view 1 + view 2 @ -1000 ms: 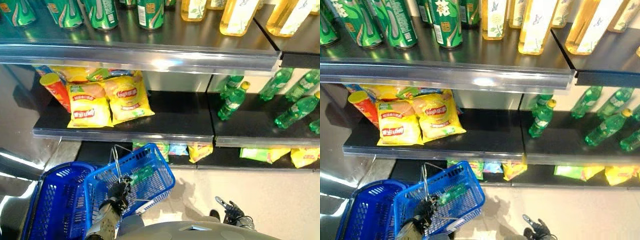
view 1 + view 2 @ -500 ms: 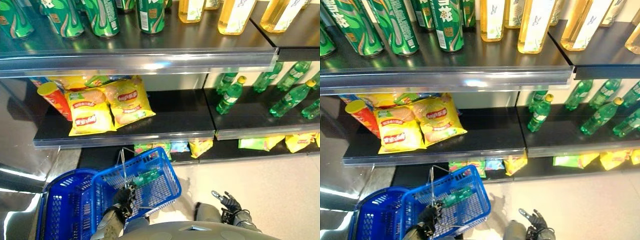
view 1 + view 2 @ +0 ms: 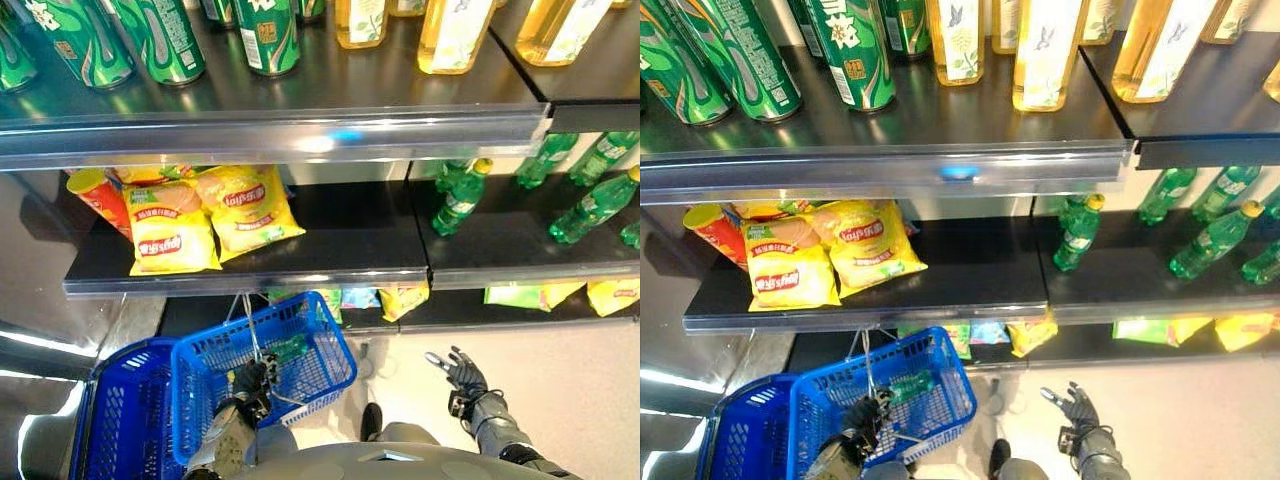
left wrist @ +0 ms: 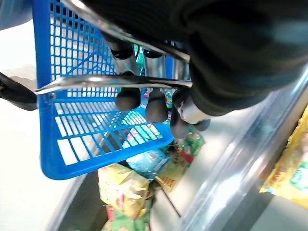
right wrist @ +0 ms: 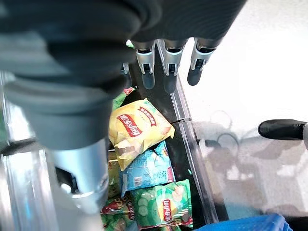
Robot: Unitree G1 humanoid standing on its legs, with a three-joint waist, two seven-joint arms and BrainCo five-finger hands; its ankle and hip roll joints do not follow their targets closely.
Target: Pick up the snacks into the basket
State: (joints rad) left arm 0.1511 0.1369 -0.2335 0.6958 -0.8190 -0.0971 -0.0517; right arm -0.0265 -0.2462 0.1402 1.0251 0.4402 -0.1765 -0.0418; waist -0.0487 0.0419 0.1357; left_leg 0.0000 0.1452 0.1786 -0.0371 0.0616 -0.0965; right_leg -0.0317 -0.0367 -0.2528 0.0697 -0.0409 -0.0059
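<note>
The left hand [image 3: 250,382] has its fingers curled round the wire handle [image 4: 110,81] of the blue basket [image 3: 320,335], which hangs in front of the lowest shelf [image 3: 450,310] with a green bottle [image 3: 290,349] lying inside it. The right hand [image 3: 458,372] hovers to the basket's right above the pale floor [image 3: 570,380], fingers spread and holding nothing. The snacks, 2 yellow chip bags [image 3: 210,215], lie on the middle shelf [image 3: 340,250] above the basket, and more snack bags [image 5: 142,159] lie on the lowest shelf behind it.

Dark shelves [image 3: 350,225] with shiny metal edges, pale, perhaps tiled floor [image 3: 580,380] below.
</note>
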